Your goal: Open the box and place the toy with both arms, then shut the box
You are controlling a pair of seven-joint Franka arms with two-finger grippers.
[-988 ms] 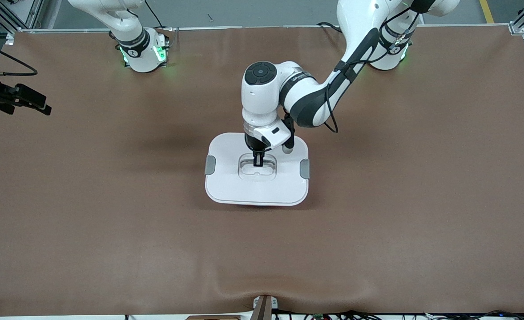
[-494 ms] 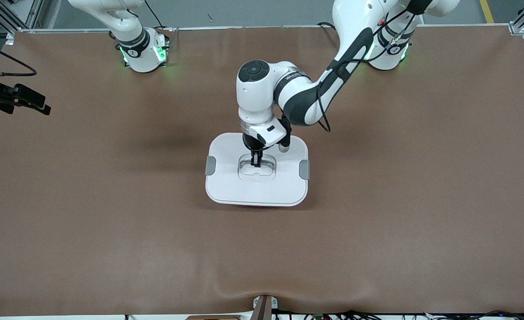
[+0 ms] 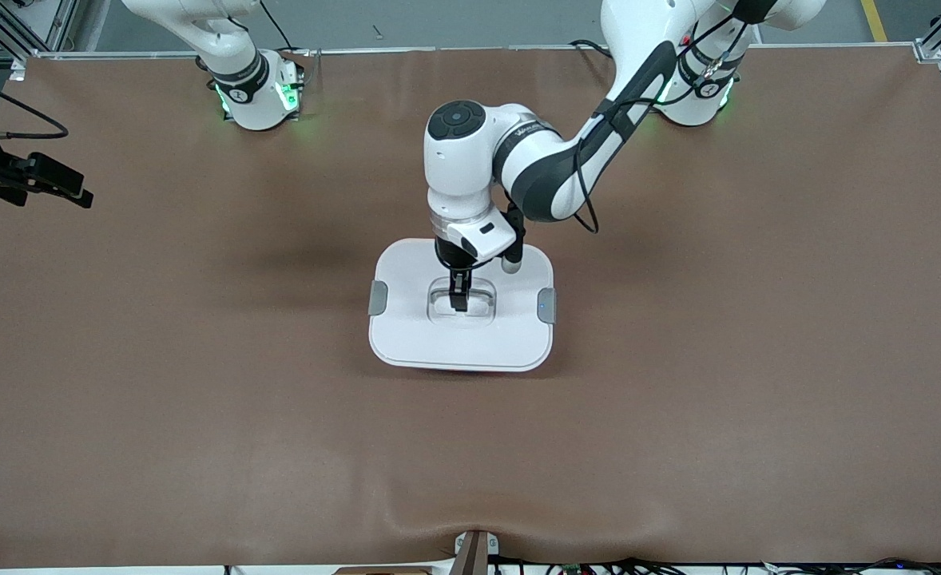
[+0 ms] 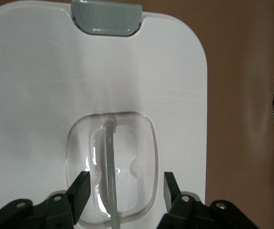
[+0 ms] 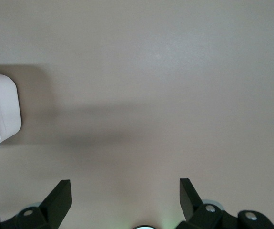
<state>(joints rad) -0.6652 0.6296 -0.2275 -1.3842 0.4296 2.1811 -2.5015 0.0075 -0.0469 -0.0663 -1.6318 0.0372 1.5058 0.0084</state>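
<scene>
I saw brown table (image 3: 199,399) bare all round the box (image 3: 461,307), so approach lanes were open on every side. The lid (image 3: 406,319) sat on the box, blocking entry from above. The left gripper (image 3: 458,302) sat low over the recessed handle (image 4: 112,181), fingers (image 4: 82,187) spread to either side of the clear bar (free gap each side). The left arm (image 3: 550,172) slanted over the table toward its base. The right gripper (image 5: 125,198) hung apart from the box, fingers spread over bare table.

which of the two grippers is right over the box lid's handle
The left gripper, reaching in from the left arm's base, hangs open astride the clear handle of the lid. The right gripper waits, open, over bare table.
</scene>
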